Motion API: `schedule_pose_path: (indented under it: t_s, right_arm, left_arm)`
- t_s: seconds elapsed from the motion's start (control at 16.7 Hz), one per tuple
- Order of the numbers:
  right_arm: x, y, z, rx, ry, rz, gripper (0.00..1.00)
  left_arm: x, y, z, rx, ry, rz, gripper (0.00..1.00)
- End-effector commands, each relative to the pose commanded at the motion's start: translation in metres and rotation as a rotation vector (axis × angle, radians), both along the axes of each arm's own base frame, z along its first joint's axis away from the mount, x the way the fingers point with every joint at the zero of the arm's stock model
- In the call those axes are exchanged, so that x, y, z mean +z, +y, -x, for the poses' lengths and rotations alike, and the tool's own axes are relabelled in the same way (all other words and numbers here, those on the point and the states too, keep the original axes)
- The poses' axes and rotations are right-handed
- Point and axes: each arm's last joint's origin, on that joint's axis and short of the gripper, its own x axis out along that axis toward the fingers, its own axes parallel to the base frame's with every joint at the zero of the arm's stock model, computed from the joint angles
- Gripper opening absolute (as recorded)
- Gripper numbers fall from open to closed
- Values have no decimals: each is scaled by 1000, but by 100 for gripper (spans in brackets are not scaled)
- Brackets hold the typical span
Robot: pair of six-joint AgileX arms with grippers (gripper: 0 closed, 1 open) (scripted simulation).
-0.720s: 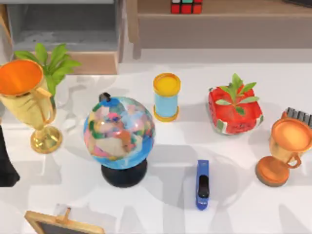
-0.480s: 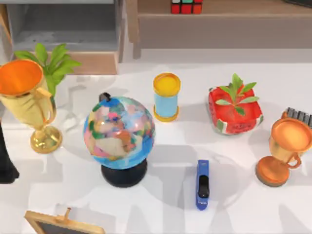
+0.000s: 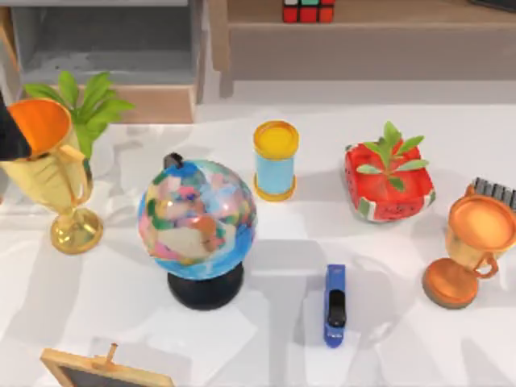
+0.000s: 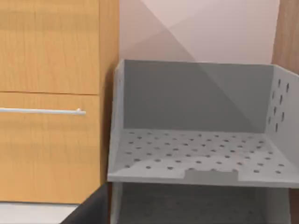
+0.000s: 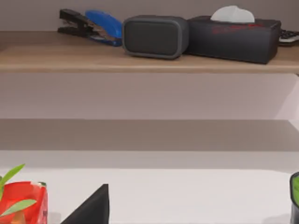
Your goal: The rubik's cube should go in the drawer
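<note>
Rubik's cube (image 3: 308, 10): sits on the long wooden shelf (image 3: 379, 36) at 12 o'clock in the top view, untouched, well apart from both arms.
Drawer (image 3: 105, 56): pulled open at 11 o'clock, grey inside bare; the left wrist view looks straight into it (image 4: 196, 154).
Left arm (image 3: 12, 129): a dark part shows at 9 o'clock, over the gold trophy (image 3: 48, 173); I cannot tell how its claw stands.
Right arm: looks toward the shelf; claw state cannot be told.
Risk 1: a left-arm sweep likely tips the trophy or brushes the leafy plant (image 3: 85, 101).
Risk 2: the cube sits at the shelf's front; a poor pinch could drop it among the 2 items below, the yellow-topped cup (image 3: 276, 160) and the watermelon pot (image 3: 387, 181).
</note>
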Motion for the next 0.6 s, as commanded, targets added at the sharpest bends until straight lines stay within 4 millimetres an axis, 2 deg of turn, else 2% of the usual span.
schedule_pose_path:
  t_s: [0.18, 0.3, 0.42, 0.6]
  right_arm:
    - [0, 0, 0, 0, 0, 0, 100]
    - [0, 0, 0, 0, 0, 0, 100]
    - [0, 0, 0, 0, 0, 0, 100]
    - [0, 0, 0, 0, 0, 0, 100]
  left_arm:
    - [31, -37, -58, -10, 25, 4, 100]
    - [34, -75, -104, -18, 54, -4, 100]
    - [22, -123, -146, -25, 80, -16, 100]
    - [-18, -198, -191, -35, 101, -33, 100]
